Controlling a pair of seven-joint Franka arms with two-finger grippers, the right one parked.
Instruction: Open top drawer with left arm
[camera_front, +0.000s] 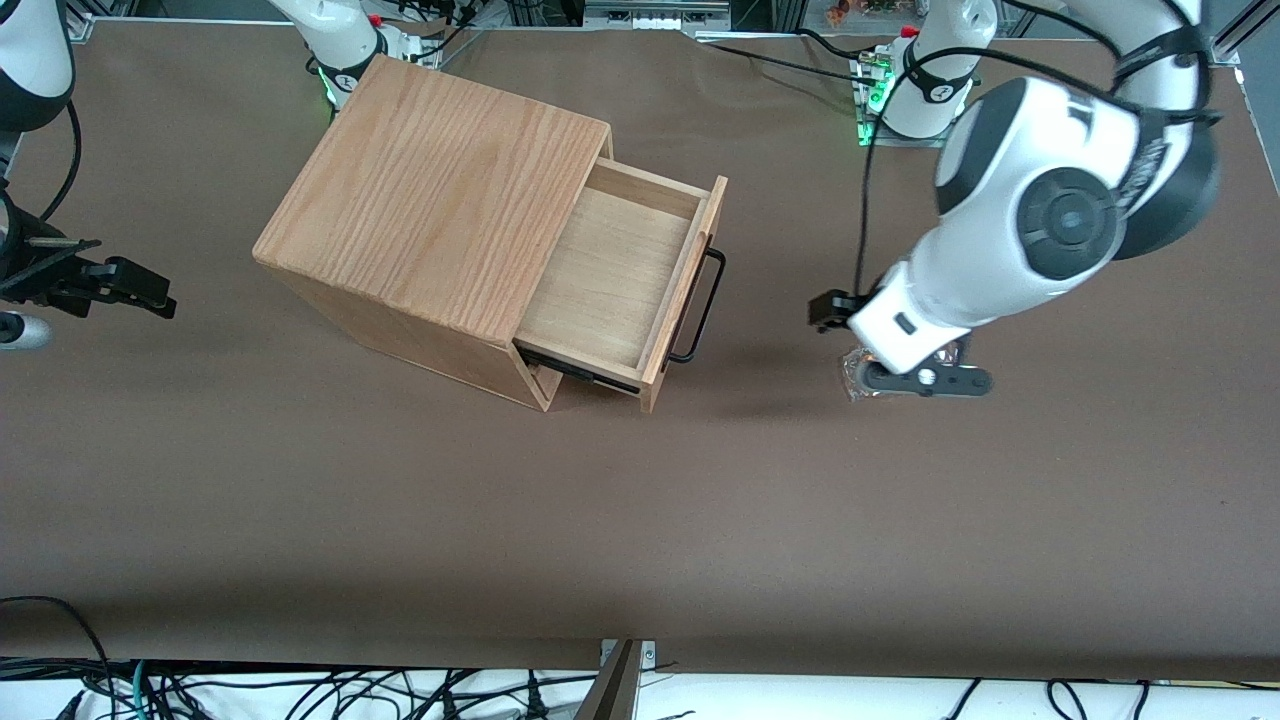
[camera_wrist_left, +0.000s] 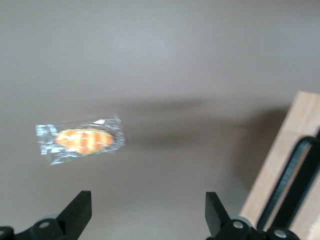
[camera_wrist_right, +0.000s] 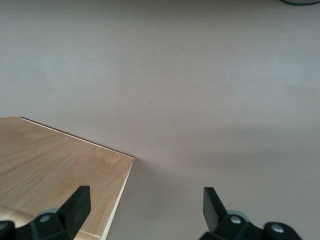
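The top drawer (camera_front: 620, 280) stands pulled well out of the oak-grain cabinet (camera_front: 430, 190), and its pale inside shows bare. Its thin black bar handle (camera_front: 700, 305) faces the working arm's end of the table. The left arm (camera_front: 1040, 230) reaches down over the brown table, apart from the drawer. Its gripper (camera_front: 905, 375) hangs a good way in front of the handle, touching nothing. In the left wrist view the gripper (camera_wrist_left: 148, 200) is open over bare table, with the drawer front (camera_wrist_left: 285, 165) and handle (camera_wrist_left: 295, 185) beside one finger.
A small plastic-wrapped bread roll (camera_wrist_left: 82, 140) lies on the table just under the left arm's wrist (camera_front: 858, 375). The arm bases (camera_front: 930, 90) stand at the table's back edge. The cabinet top (camera_wrist_right: 55, 165) shows in the right wrist view.
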